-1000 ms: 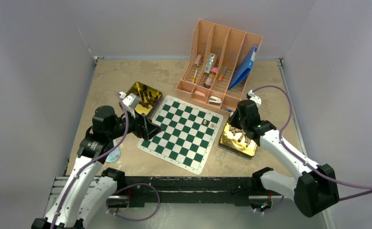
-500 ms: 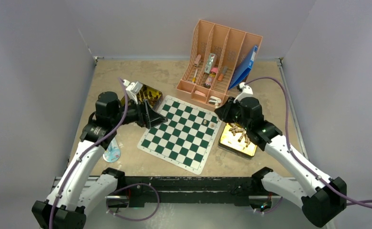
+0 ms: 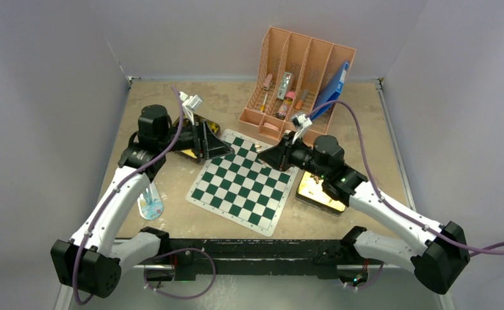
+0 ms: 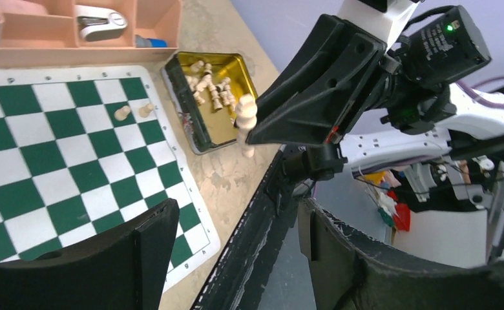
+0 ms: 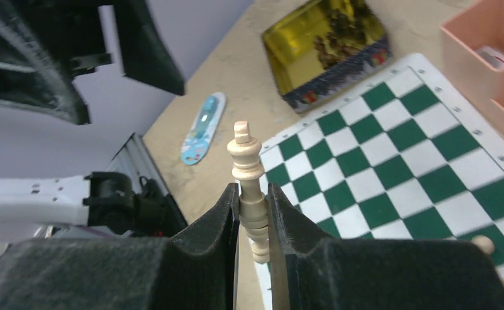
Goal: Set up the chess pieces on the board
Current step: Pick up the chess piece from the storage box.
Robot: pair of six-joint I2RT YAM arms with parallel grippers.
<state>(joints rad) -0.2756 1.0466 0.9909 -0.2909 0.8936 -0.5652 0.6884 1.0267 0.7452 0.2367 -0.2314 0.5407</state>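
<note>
**Pale king in my right grip, left jaws empty**

My right gripper (image 5: 252, 197) is clamped on a pale tan king (image 5: 246, 158), lifted clear above the far part of the board (image 3: 246, 187). My left gripper (image 4: 236, 219) gapes with nothing between its fingers, over the far left part of the board, beside the gold tin (image 5: 340, 87) that holds dark pieces (image 5: 330, 42). Two pale pieces (image 4: 123, 112) stand on the board's edge squares, near the other tin (image 4: 185, 123)
</note>
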